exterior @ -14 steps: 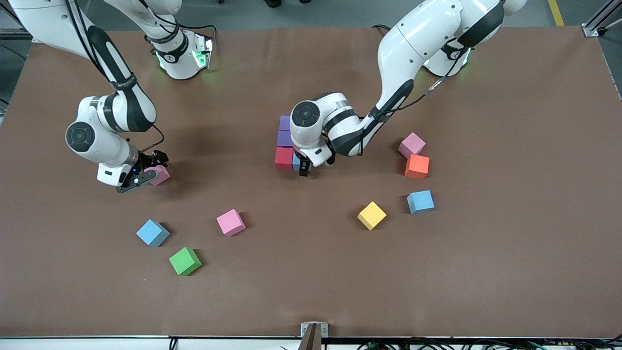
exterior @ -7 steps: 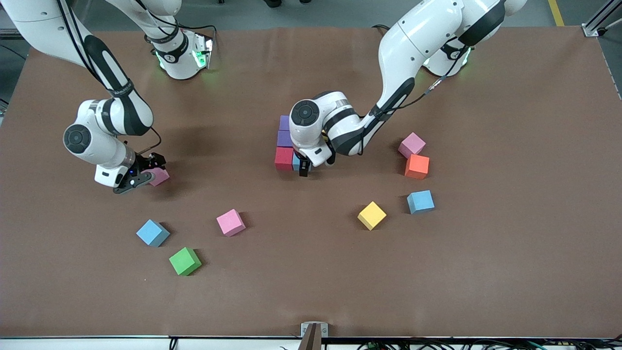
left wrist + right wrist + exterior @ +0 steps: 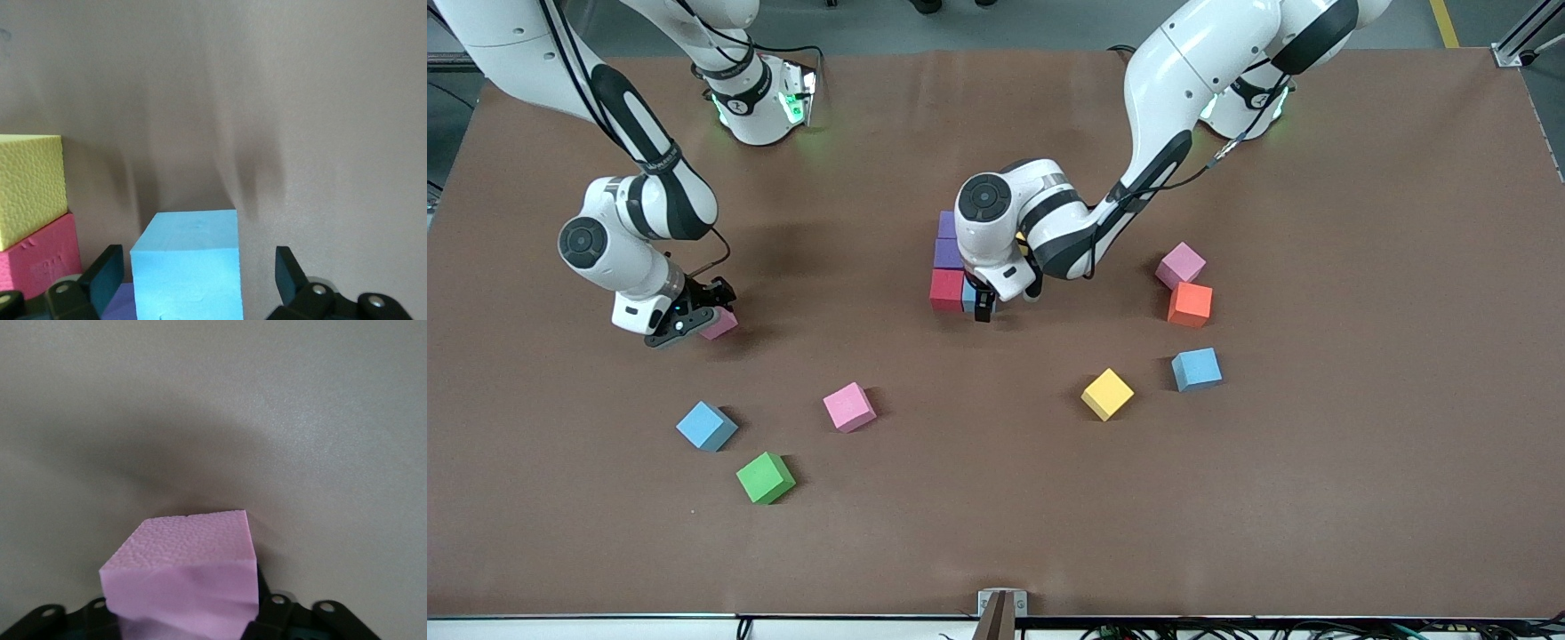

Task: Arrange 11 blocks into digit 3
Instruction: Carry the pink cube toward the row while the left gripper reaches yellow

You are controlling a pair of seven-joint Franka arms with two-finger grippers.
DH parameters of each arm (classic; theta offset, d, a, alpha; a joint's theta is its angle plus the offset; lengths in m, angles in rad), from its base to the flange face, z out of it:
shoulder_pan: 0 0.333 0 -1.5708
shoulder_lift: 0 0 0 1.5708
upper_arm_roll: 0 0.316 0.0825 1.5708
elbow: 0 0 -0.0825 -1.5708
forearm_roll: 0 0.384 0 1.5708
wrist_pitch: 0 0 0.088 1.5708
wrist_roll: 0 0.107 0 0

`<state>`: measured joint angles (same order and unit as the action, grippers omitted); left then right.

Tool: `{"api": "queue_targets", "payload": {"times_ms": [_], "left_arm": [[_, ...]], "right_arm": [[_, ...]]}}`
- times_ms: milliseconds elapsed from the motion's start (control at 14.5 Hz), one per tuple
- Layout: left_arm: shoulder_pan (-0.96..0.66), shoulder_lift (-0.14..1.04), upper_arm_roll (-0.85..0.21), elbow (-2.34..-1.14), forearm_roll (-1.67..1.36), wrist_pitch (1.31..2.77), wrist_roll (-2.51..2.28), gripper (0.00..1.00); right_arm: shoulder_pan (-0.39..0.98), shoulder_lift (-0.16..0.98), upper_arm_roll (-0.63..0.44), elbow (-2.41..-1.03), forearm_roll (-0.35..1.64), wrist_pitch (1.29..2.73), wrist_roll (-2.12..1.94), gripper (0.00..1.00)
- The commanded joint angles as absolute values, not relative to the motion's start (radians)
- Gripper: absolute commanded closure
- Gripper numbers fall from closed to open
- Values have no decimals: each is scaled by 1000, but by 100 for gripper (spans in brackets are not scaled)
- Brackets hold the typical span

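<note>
My left gripper is open, low around a light blue cube; its fingers stand clear of both sides. That cube sits beside a red cube, which ends a column with two purple cubes. The left wrist view also shows a yellow cube by the red one. My right gripper is closing on a pink cube, close to the table near the right arm's end; the cube shows between the fingers in the right wrist view.
Loose cubes nearer the front camera: pink, light blue, green, yellow, light blue. An orange cube and a pink one lie toward the left arm's end.
The right arm has come down to the pink cube. The left arm has barely moved.
</note>
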<state>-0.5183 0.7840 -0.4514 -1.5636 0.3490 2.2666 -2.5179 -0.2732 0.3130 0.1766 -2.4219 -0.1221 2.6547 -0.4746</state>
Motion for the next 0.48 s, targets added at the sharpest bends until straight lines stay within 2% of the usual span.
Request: {"api": "queue_targets", "payload": {"times_ms": [0, 207, 414], "left_arm": [[-496, 720, -456, -1637, 370, 2258, -2525, 0], [-482, 681, -456, -1663, 368, 2258, -2522, 0], [-448, 651, -457, -1675, 368, 2240, -2462, 0]], "right_arm": [[-287, 249, 189, -2436, -124, 2605, -456, 100], [-278, 216, 221, -2376, -117, 2501, -359, 100], [-275, 206, 331, -2304, -114, 2421, -140, 100]]}}
